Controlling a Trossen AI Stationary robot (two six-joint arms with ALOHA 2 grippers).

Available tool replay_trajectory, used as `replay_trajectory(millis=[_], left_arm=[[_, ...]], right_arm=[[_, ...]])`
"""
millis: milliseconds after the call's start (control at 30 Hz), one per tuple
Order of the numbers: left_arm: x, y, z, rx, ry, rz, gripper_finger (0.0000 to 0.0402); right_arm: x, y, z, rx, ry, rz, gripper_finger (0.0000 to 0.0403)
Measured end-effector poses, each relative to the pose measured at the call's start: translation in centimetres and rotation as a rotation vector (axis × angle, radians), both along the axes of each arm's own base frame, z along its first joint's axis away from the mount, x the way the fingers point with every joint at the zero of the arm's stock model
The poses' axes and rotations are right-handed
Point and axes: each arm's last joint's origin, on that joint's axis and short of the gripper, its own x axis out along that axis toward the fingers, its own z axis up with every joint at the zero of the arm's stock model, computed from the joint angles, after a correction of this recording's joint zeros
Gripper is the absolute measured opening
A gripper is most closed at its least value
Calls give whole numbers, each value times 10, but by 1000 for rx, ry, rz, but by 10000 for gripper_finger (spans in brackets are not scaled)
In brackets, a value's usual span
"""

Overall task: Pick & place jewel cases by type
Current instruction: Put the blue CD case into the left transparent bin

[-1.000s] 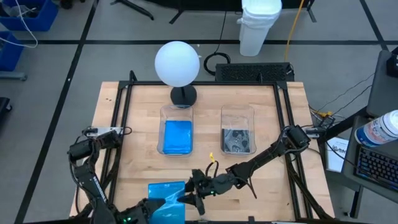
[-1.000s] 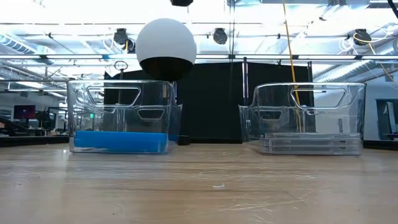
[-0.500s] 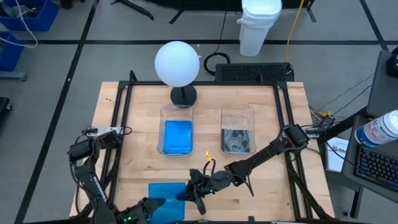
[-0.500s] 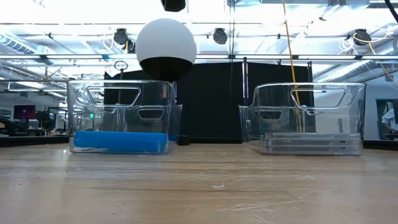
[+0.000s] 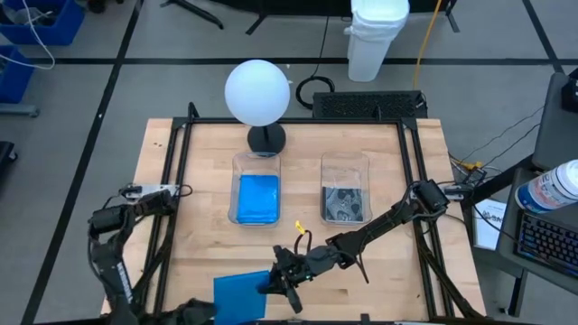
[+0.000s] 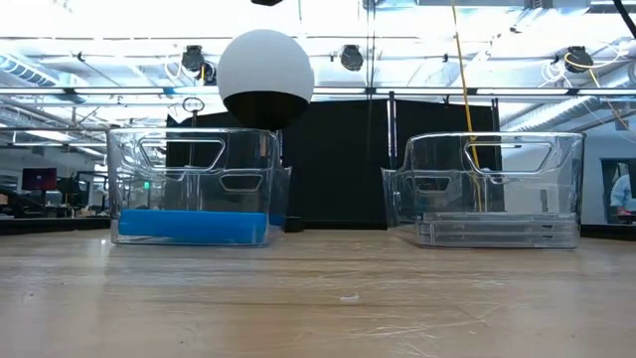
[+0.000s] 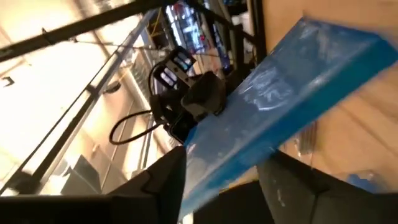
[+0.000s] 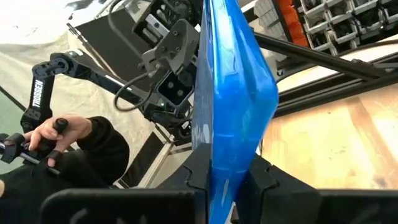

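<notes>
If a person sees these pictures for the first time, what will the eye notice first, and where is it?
The eye falls first on the bright blue jewel case at the near edge of the table, pinched on its edge by the right gripper while the left gripper stands open around it. Next comes the big white ball lamp at the far edge, with two clear tubs in front of it: the left tub holds blue cases, the right tub clear ones.

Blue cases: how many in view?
2 visible. One blue case at the table's near edge, clamped in the right pincer. One in the left tub; more could be stacked beneath it.
</notes>
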Motion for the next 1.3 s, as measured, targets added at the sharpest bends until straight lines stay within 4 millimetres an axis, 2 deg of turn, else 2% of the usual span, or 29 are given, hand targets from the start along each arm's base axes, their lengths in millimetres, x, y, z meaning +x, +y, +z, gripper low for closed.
replay_trajectory(millis=[200, 333, 433, 600, 700, 833, 933, 1033, 1200, 1300], left_arm=[[-15, -5, 1, -32, -16, -39, 240], [-28, -10, 1, -344, -93, -73, 256], [-32, -11, 0, -606, -122, -72, 259], [-25, -10, -6, -857, -2, 5, 247], [-17, -7, -9, -959, 71, 78, 234], [-2, 4, -21, -1030, 84, 165, 210], [8, 15, -34, -1046, 82, 223, 186], [14, 26, -50, -1051, 89, 264, 154], [28, 31, -63, -1071, 103, 275, 97], [36, 33, -69, -1092, 193, 294, 62]], right_arm=[[0, 0, 1, 0, -11, -2, 37], [-3, -2, 11, -76, -36, 22, 36], [-13, -9, 31, -242, -42, 70, 30], [-36, -29, 67, -488, 11, -60, 33], [-46, -46, 84, -612, 25, -146, 35], [-45, -69, 95, -753, 9, -196, 29], [-38, -92, 95, -756, 36, -248, 29], [-30, -122, 94, -732, 81, -307, 32], [-23, -175, 85, -698, 164, -227, 29], [-23, -198, 81, -726, 209, -222, 29]])
